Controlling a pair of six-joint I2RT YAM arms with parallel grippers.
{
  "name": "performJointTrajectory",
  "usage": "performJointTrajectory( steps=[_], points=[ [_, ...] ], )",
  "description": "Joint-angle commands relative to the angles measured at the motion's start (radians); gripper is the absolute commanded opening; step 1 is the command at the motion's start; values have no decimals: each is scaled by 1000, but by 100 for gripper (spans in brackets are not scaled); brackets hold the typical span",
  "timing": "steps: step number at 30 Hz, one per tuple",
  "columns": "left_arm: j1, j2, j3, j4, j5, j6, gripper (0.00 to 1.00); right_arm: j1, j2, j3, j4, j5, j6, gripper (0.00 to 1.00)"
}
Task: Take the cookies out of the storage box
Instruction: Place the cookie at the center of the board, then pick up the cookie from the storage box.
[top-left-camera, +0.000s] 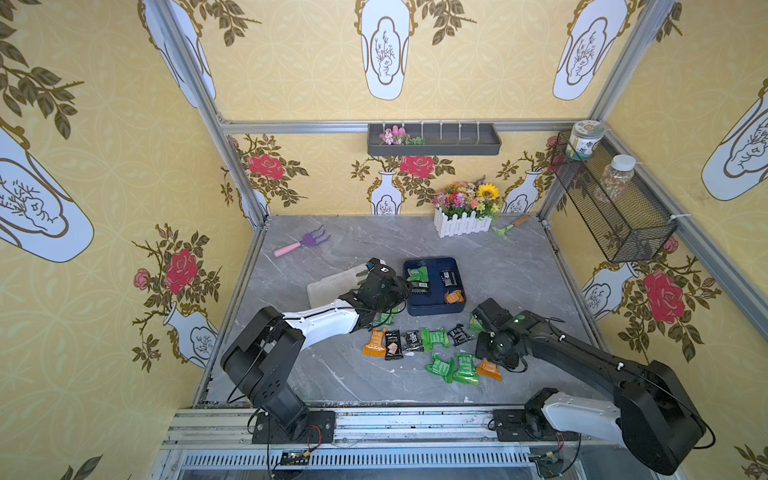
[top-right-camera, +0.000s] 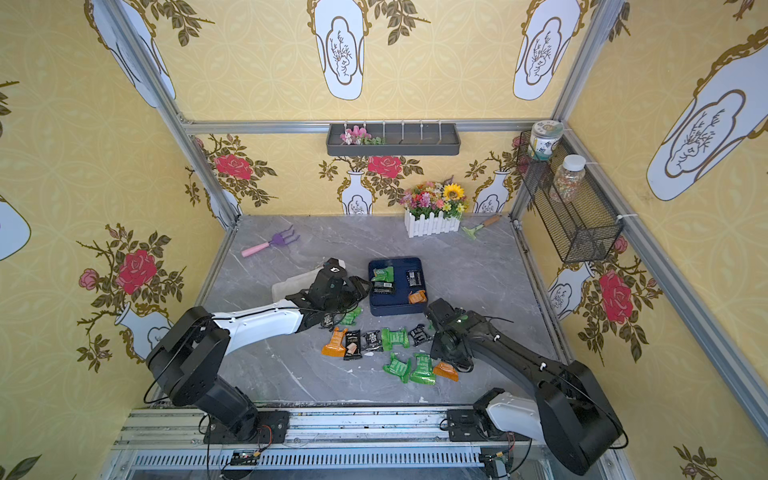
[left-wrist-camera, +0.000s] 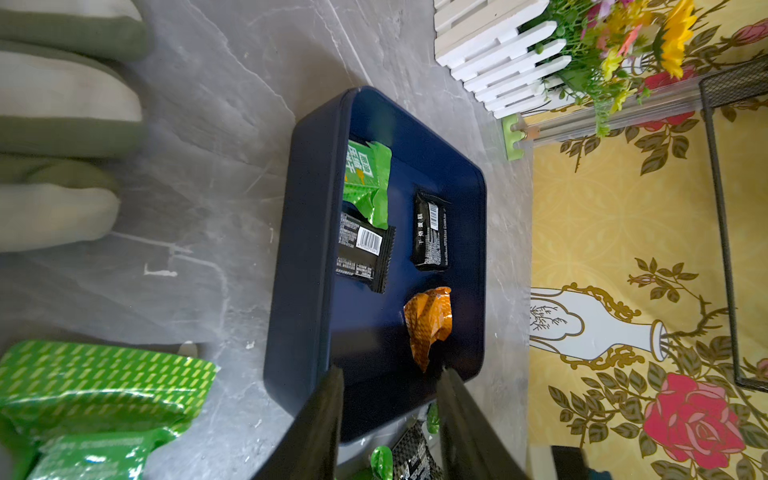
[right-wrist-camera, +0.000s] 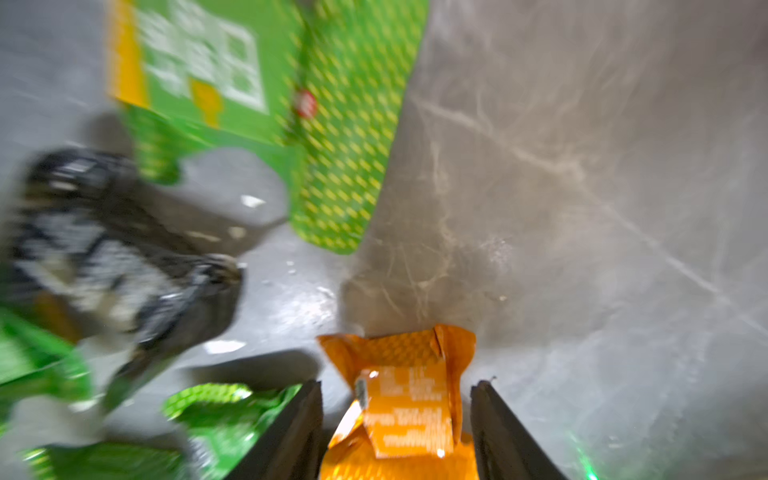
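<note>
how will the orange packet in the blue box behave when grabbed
The orange packet looks crumpled, so its wrapper probably flexes and crushes easily. Its glossy film may slip. Being small, it is likely light.

We see a grey marbled counter (top-left-camera: 332, 374) with the navy storage box (top-left-camera: 434, 311) standing near its middle. Left of the box in both top views lies a pale glove (top-left-camera: 326, 286). On the near side of the box, green, black and orange cookie packets (top-left-camera: 434, 338) lie scattered. Well beyond the box lie a purple rake (top-left-camera: 307, 241), a white-fenced flower planter (top-left-camera: 461, 226) and a small green rake (top-left-camera: 508, 228).
</note>
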Motion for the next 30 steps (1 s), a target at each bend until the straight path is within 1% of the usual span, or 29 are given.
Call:
performJointTrajectory(
  steps=[1, 4, 6, 9, 11, 17, 20, 24, 26, 30],
  points=[
    [0, 26, 15, -39, -9, 19, 44, 0, -20, 79, -36, 61, -53, 63],
    [0, 54, 31, -39, -3, 8, 45, 7, 15, 187, 31, 63, -121, 63],
    [0, 70, 41, -41, 6, 3, 45, 11, 89, 264, 93, 31, -165, 64],
    [0, 86, 46, -47, 13, 2, 46, 23, 248, 397, 169, -14, -217, 64],
    [0, 103, 61, -87, 20, 4, 46, 17, 357, 483, 232, -55, -238, 64],
    [0, 108, 45, -98, 33, 11, 43, -7, 643, 706, 296, -124, -268, 67],
    [1, 114, 33, -68, 53, 11, 42, -37, 740, 765, 324, -197, -254, 68],
    [1, 111, 10, -1, 69, 3, 41, -50, 813, 809, 327, -248, -247, 73],
    [1, 114, 2, 23, 72, -1, 40, -62, 835, 800, 345, -272, -234, 75],
    [1, 125, 6, 35, 80, -1, 36, -99, 839, 732, 435, -334, -194, 75]
  ],
)
